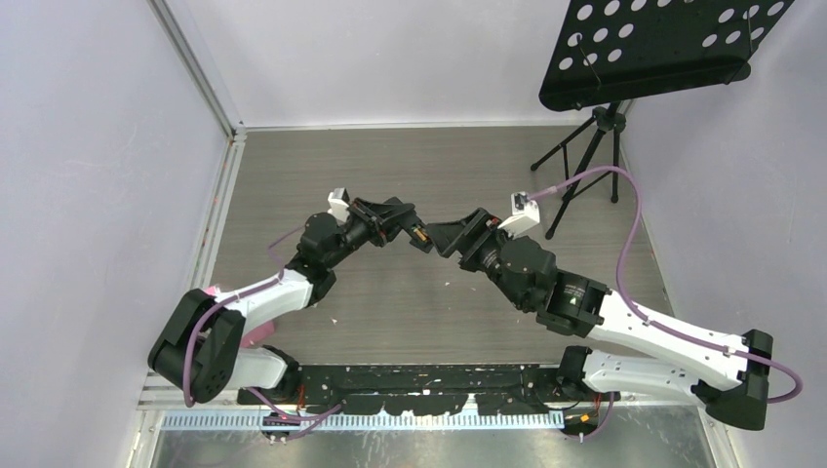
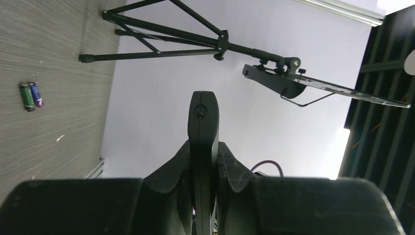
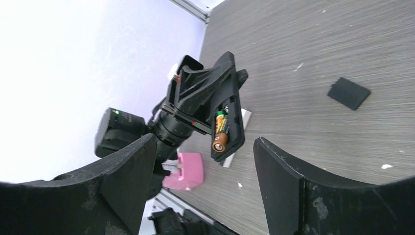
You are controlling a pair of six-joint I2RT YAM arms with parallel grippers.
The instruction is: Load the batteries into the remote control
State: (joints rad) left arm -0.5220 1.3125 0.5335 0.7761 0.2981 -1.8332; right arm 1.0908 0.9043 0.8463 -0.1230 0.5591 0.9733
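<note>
**A:** How many remotes do you count, and where?

**B:** One. It is a long black plastic remote control [image 2: 204,122]. The left pincer [image 2: 204,154] is closed on it and holds it in the air above the grey wood-grain surface [image 1: 410,156]. In the right wrist view its back side faces the camera, and the battery compartment is uncovered.

**A:** And the cells?

**B:** I can count three. One small cylindrical battery [image 3: 219,131] sits inside the compartment. It is orange-gold at the lower end, and green and black toward the upper end. Whether a second one lies behind it, I cannot tell. Two more lie on the surface, touching side by side: a green battery [image 2: 26,97] and a purple-blue battery [image 2: 36,95]. They are well apart from the remote.

**A:** The other arm?

**B:** The right pincer [image 3: 203,147] is spread wide and has nothing between its fingers. It faces the open side of the remote, near it but not touching.

**A:** What else is around?

**B:** One small flat black rectangular piece [image 3: 348,93] lies alone on the surface. One pink block [image 3: 188,171] rests near the base of the left arm. One black music stand [image 1: 663,49], with a perforated tray and tripod legs, is at the far right corner.

**A:** Does anything hide the view?

**B:** The fingers of the left pincer cover the middle of the remote. From the left wrist the remote shows only its thin edge, so the compartment is hidden there.
</note>
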